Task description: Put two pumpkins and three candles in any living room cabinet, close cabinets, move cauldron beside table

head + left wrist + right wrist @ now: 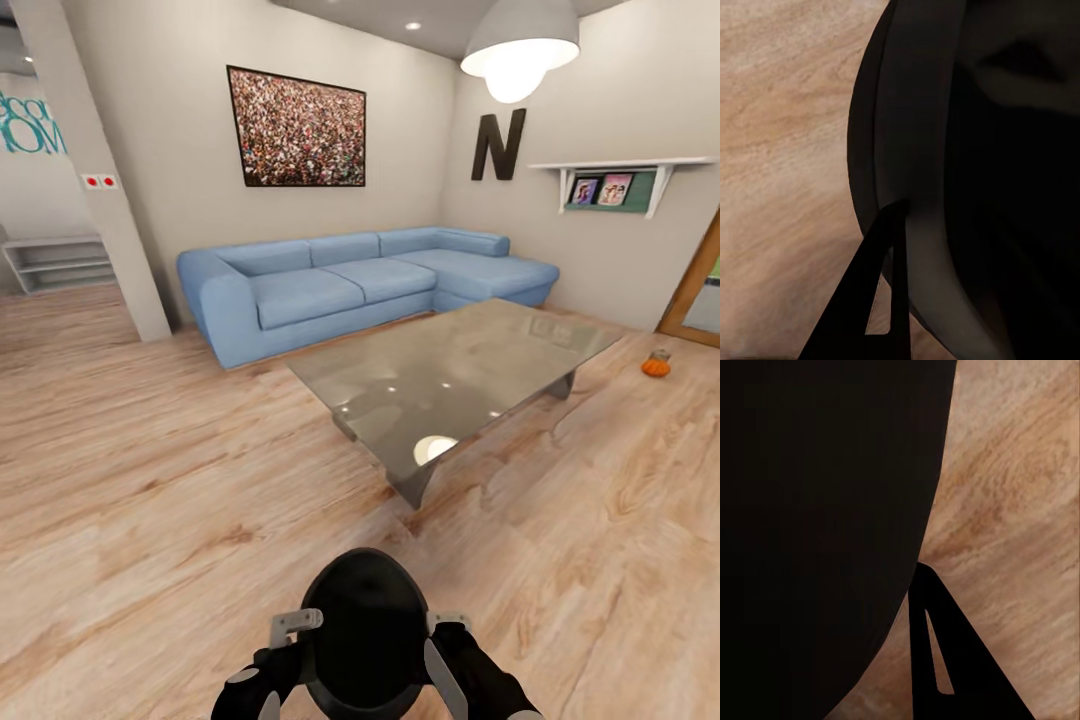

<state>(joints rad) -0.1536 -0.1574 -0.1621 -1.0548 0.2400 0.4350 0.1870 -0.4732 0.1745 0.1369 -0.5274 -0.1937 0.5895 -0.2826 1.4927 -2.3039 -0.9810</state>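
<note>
Pale wood plank flooring point(150, 480) runs through a living room with off-white walls, a blue sectional sofa point(350, 280) against the far wall, a framed picture point(297, 127) above it, a dark letter N point(498, 145) and a white wall shelf point(615, 180) holding photos, and a lit pendant lamp point(518, 45) overhead. Ahead of both grippers stands the low counter point(460, 375), its glossy grey top reflecting the ceiling lights. One orange pumpkin point(656, 365) sits on the floor far ahead and to the right of the right gripper, beyond the counter's right end, apart from it. Low in the head view the black cauldron point(368, 625) is held between the two arms: the left gripper point(290, 632) presses on its left rim and the right gripper point(448, 640) on its right side. In each wrist view one dark finger point(874, 300) lies against the cauldron's wall over the flooring; whether each gripper is clamped on the rim or merely pressing, I cannot tell.
</note>
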